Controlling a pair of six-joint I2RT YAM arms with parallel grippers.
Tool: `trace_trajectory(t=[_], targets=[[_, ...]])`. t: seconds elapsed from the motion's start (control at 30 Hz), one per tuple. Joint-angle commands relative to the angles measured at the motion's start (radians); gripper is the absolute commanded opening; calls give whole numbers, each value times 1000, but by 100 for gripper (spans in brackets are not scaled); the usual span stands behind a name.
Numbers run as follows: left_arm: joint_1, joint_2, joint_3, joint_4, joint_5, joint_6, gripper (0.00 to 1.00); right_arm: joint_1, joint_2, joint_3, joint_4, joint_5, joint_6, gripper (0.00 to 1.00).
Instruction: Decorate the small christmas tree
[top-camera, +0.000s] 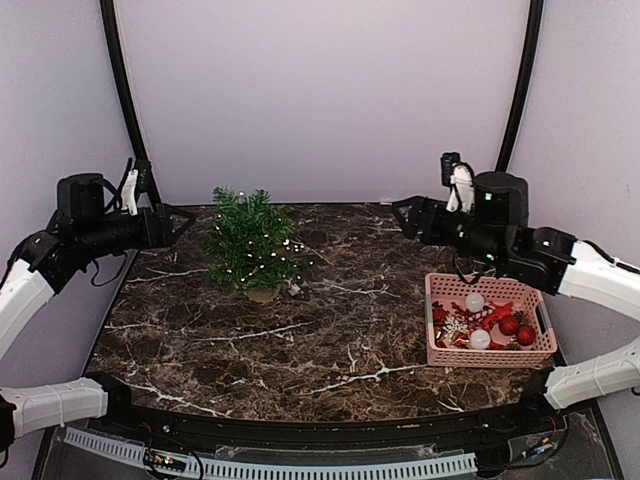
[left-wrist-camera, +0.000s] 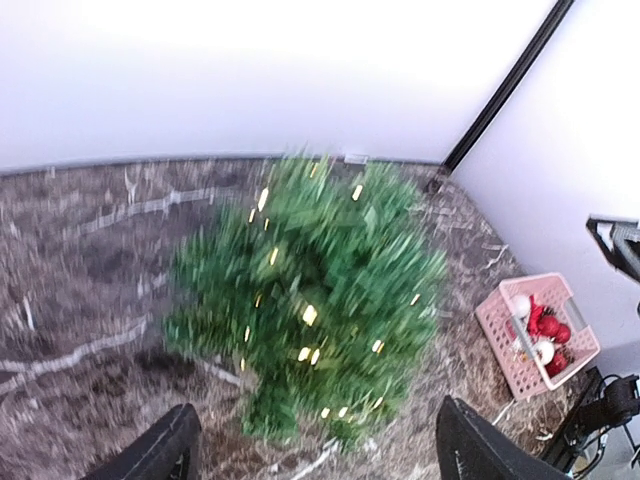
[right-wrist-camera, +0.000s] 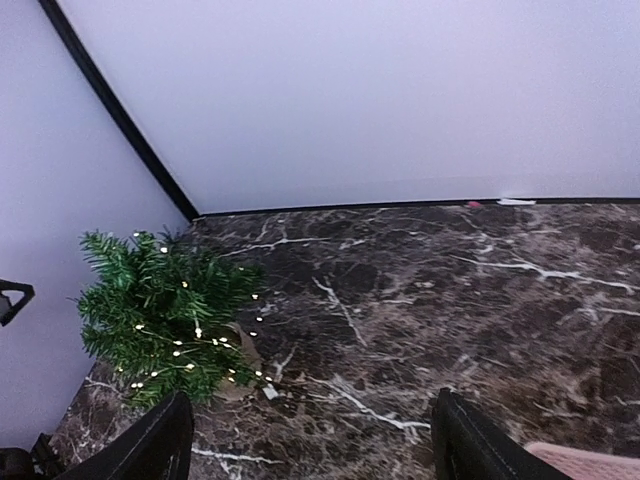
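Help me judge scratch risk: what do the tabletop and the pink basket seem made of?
Tabletop: dark brown with white veins, so marble or a marble-look laminate; the frames cannot settle which. Finish looks smooth. Pink basket: probably moulded plastic, matte, judging by its even colour and slotted walls.

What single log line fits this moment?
left hand: open, empty | right hand: open, empty | small christmas tree: upright, lit | pink basket: ornaments inside
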Motion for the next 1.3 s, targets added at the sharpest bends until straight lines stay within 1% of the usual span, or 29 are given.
trace_trajectory(t=[0.0, 0.1, 0.2, 0.27, 0.33, 0.43, 0.53, 0.67, 0.9, 0.97, 1.07, 1.17, 1.27], targets=[[8, 64, 140, -81, 7, 107, 85, -18, -186, -30, -458, 239, 150, 84], [14, 129, 161, -29, 15, 134, 86, -66, -250, -42, -651, 275, 255, 87], [47, 170, 148, 42, 37, 132, 86, -137, -276, -87, -740, 264, 325, 87], [78, 194, 122, 105, 76, 114, 86, -203, -281, -137, -743, 221, 325, 85], [94, 212, 91, 154, 89, 112, 86, -296, -271, -183, -709, 141, 303, 82], [97, 217, 46, 181, 28, 142, 86, -417, -222, -244, -636, -8, 243, 72], [99, 209, 22, 175, -14, 177, 86, -486, -128, -260, -591, -80, 174, 63], [99, 195, 10, 167, -24, 188, 86, -503, 11, -217, -586, -95, 72, 51], [99, 201, 9, 156, -9, 185, 86, -508, 212, -134, -583, -86, -77, 41], [99, 201, 7, 156, -5, 183, 86, -508, 262, -118, -571, -114, -106, 38], [99, 202, 7, 155, 2, 182, 86, -508, 307, -106, -551, -137, -135, 37], [99, 204, 6, 156, 8, 180, 85, -508, 336, -93, -545, -166, -161, 38], [99, 203, 5, 163, 30, 180, 86, -508, 355, -98, -544, -160, -173, 39]])
